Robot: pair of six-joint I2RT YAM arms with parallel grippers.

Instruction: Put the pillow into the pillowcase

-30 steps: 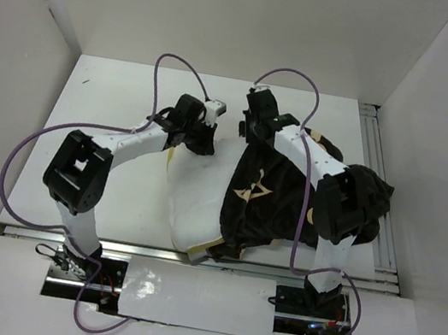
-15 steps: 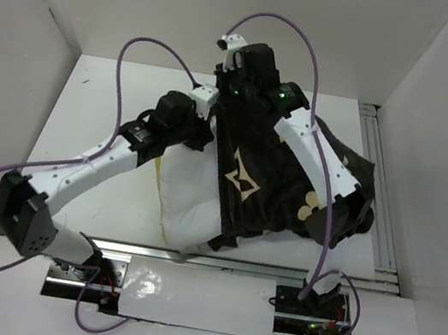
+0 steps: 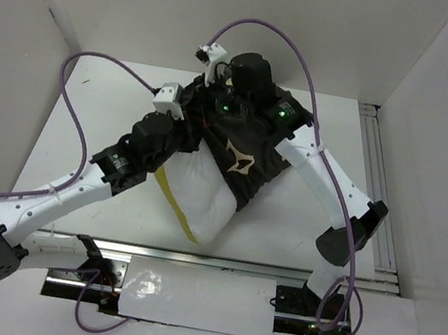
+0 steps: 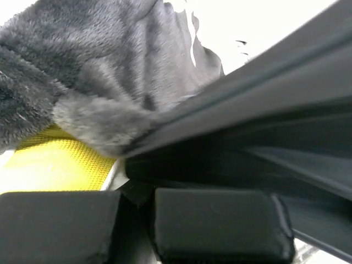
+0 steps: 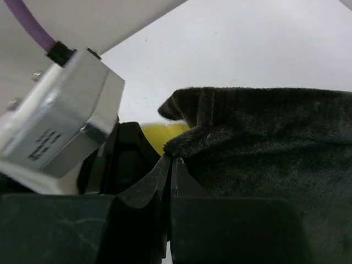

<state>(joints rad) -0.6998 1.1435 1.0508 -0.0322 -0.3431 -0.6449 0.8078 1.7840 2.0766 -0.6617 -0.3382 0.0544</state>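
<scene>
both arms are up over the middle of the surface, holding the pillowcase by its far edge. my left pincer is clamped narrow on a fold of the dark plush, and the left wrist view shows the fuzz running right into the pads, with the pillow's yellow trim just beside it. my right pincer is also pinched tight on the hem, which is nipped between the fingers in the right wrist view, a bit of yellow behind. the pillow is partly inside, about half i'd say: its white near end and yellow edge stick out below the case, toward my bases. i can't tell whether the edge i hold is the mouth or the closed end. step in hand looks like lifting and shaking so the pillow goes deeper. next move needs both grips kept while the case gets worked over the bare end, no slipping. versus a second ago: then both arms sat low and the case lay spread flat to the right of the pillow. now the arms are raised, the left one stretched out long, and the case is bunched on top of the pillow.
</scene>
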